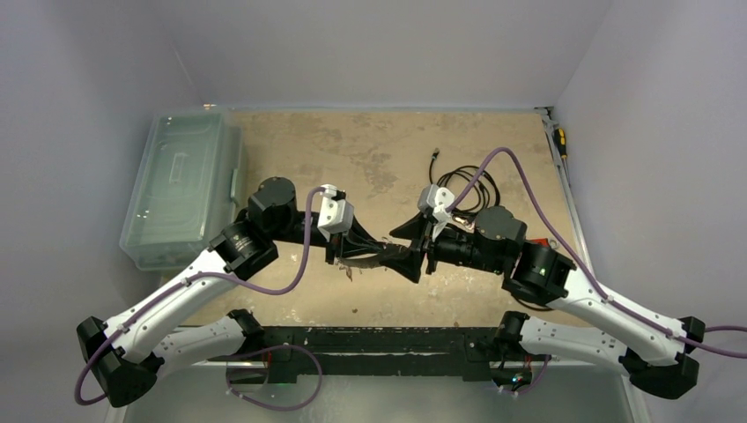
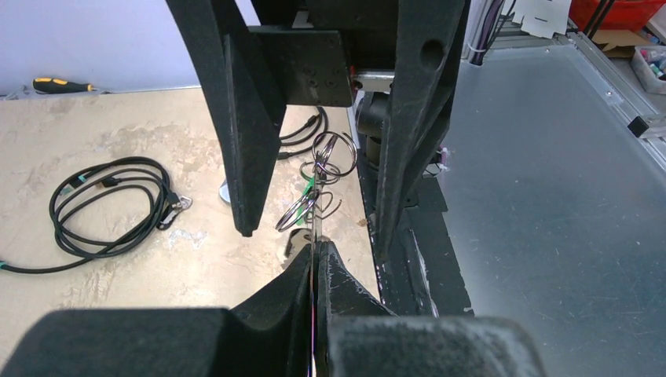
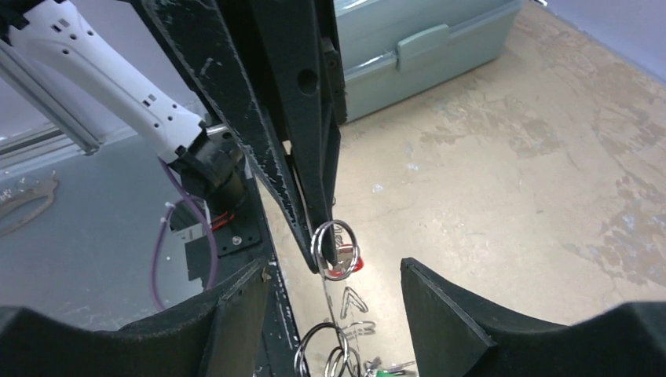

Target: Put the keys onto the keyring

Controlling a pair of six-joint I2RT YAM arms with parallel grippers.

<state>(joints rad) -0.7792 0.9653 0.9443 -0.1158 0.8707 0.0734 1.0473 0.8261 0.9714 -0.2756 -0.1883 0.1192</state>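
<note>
Shows the left gripper (image 2: 314, 255) clamped on a thin silver wire keyring (image 2: 314, 232), aloft over the mottled tan table (image 2: 118, 283). Shows silver split rings (image 2: 333, 152) and small keys (image 2: 309, 191) with red and green heads clustered around it, between the parted fingers of the right gripper (image 3: 338, 310).

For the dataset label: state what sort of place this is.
Probably a robotics lab bench: a worn tan tabletop walled in by plain white panels, a clear storage box, a coiled black cable.

Place: robotics lab test cell
Signs: robot arms (image 1: 189, 286) bolted to scuffed worktop (image 1: 370, 150); white walls (image 1: 370, 53); screwdriver (image 1: 559, 141); cable (image 1: 467, 181)
</note>
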